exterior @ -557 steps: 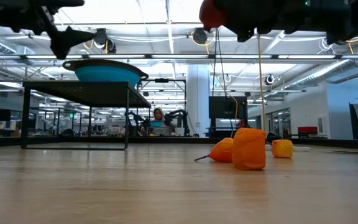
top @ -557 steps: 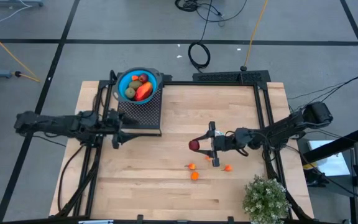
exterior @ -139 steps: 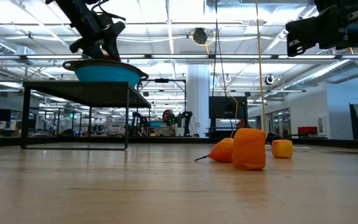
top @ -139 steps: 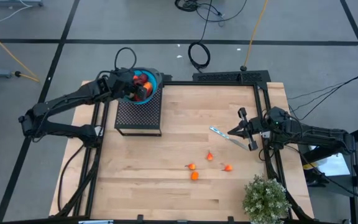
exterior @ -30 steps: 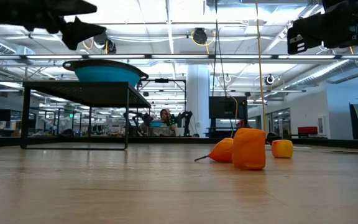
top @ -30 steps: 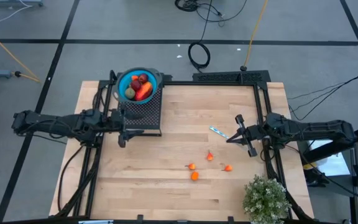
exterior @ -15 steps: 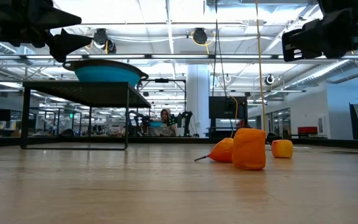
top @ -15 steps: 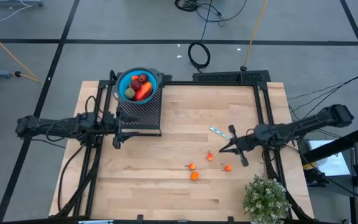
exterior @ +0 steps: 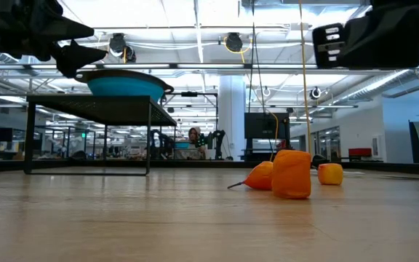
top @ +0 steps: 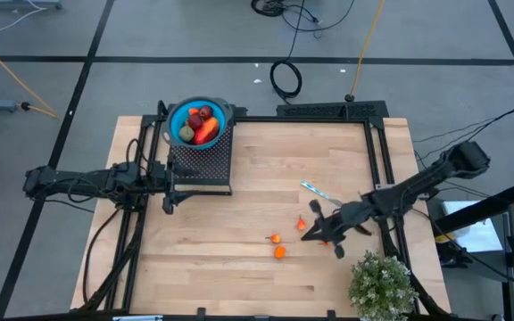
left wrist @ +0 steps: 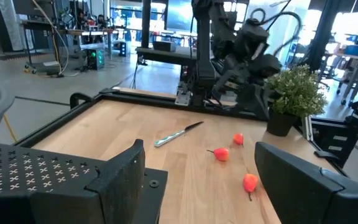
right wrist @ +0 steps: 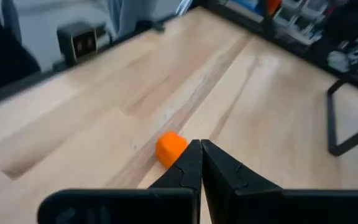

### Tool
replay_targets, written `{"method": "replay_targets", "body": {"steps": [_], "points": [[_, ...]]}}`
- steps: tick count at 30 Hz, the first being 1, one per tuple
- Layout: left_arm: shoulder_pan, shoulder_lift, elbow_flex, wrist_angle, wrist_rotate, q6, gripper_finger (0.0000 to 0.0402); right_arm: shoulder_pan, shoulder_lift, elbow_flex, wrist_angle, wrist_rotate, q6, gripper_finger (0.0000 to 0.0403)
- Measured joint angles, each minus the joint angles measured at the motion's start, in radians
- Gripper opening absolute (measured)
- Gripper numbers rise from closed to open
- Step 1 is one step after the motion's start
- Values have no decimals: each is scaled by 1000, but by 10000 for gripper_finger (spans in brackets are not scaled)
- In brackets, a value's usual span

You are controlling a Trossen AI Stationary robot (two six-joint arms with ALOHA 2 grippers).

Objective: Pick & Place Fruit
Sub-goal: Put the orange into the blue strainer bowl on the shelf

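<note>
The fruit is in two places. A red-orange piece, a brownish-green oval and a dark red one lie in the blue bowl [top: 196,120], which stands on the black mesh rack [top: 202,162]. Small orange pieces [top: 276,239] [top: 279,252] [top: 302,225] lie on the table's near right part. My right gripper [top: 309,236] is shut and hovers over these pieces; one orange piece [right wrist: 170,148] lies just beyond its tips [right wrist: 201,163]. My left gripper [top: 168,193] is open beside the rack's near left corner, and its fingers [left wrist: 124,167] have nothing between them.
A thin silvery-blue knife [top: 315,190] lies on the table beyond the orange pieces. A bushy potted plant [top: 380,283] stands at the near right corner, close to my right arm. A black frame [top: 328,111] borders the table. The bare wooden tabletop [top: 239,276] stretches to the near left.
My right gripper, now shut, has swung from beside the knife toward the table's near edge and left, tipping downward, and now hovers over the small orange pieces. My left gripper has sunk a little beside the rack.
</note>
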Motion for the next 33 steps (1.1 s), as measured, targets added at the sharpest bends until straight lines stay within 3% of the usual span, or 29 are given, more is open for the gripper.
{"method": "replay_targets", "body": {"steps": [7, 14, 26, 33], "points": [[0, 0, 0, -1, 0, -1, 296, 1, 184, 148, -76, 0, -62, 8], [0, 0, 0, -6, 0, -4, 296, 1, 301, 228, -81, -4, -139, 72], [0, 0, 0, -8, 0, -2, 296, 6, 332, 244, -93, -37, -157, 221], [0, 0, 0, -7, 0, -3, 296, 6, 335, 243, -94, -59, -171, 243]]}}
